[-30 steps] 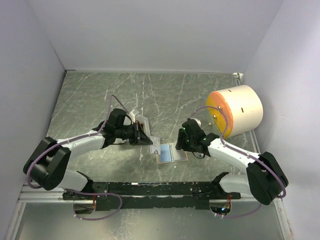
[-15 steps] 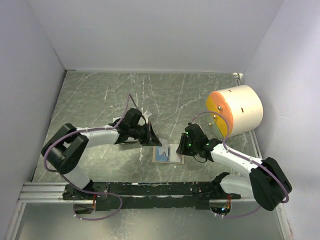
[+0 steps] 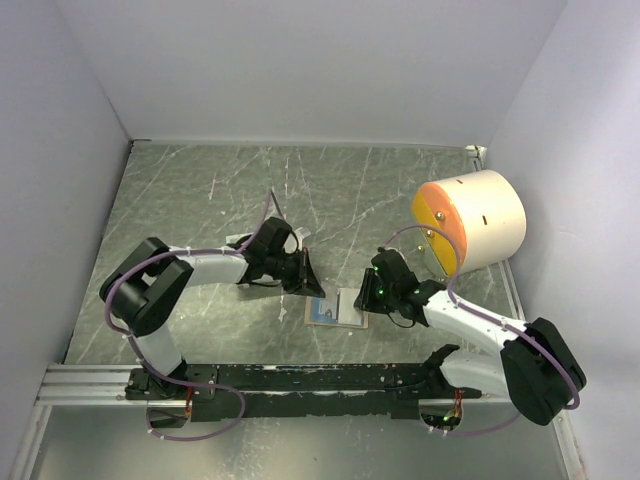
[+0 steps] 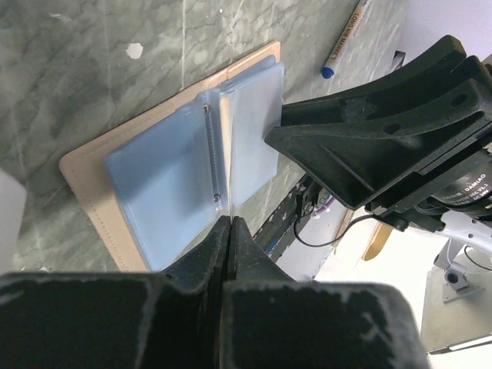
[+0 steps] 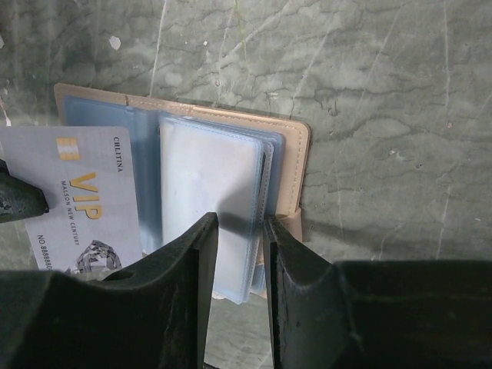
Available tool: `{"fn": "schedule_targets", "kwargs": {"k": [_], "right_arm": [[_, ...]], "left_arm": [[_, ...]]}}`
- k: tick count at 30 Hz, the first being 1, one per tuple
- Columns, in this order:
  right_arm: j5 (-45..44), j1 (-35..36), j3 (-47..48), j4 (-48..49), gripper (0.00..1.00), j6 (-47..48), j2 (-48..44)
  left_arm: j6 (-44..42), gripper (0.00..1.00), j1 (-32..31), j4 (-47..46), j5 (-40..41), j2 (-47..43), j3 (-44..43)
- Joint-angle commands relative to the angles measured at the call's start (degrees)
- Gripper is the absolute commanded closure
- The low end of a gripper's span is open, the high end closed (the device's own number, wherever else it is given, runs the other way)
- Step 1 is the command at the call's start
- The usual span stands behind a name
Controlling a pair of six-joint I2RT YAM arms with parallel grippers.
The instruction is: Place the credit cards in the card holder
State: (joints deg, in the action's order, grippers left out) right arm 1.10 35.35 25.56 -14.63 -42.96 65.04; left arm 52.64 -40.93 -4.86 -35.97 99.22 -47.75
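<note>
Card holder point(image 3: 335, 310), tan leather-like folding wallet with clear plastic sleeves, lies open flat on green marbled table point(image 3: 200, 190), between both grippers. Right gripper point(image 5: 240, 223): fingers narrowly apart astride sleeve edge; cannot tell whether pinching. Left gripper point(image 4: 229, 223): fingers closed on grey VIP credit card point(image 5: 84, 192), card overlapping nearest sleeve. Pale blue-tipped pen point(image 4: 346, 37) near holder.

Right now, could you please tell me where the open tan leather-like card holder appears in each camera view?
Top external: the tan leather-like card holder lies just below centre.
Left wrist: the holder fills centre-left, spread open.
Right wrist: the holder sits upper centre-left.
Shared landmark: the black right gripper at the holder's sleeves: right of it from above and from the left wrist, bottom centre in its own view.
</note>
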Motion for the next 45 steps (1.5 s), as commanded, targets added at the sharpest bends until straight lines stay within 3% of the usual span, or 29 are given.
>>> {"fn": "schedule_targets", "kwargs": {"k": [1, 23, 40, 45], "right_arm": [[0.65, -0.11, -1.48, 0.17, 0.7, -0.71, -0.18], [0.61, -0.1, -1.91, 0.4, 0.72, -0.9, -0.54], [0.65, -0.1, -3.06, 1.02, 0.71, -1.78, -1.1], [0.81, -0.1, -3.19, 1.2, 0.71, -1.69, -1.06]], "left_arm": [[-1.7, 0.93, -0.86, -0.26, -3.19, 1.29, -2.08], [-3.08, 0.93, -2.07, -0.89, -2.65, 5.37, -3.6], [-4.44, 0.93, -2.04, 8.28, 4.38, 7.02, -7.21], [-3.18, 0.93, -2.18, 5.32, 2.88, 6.52, -4.76]]}}
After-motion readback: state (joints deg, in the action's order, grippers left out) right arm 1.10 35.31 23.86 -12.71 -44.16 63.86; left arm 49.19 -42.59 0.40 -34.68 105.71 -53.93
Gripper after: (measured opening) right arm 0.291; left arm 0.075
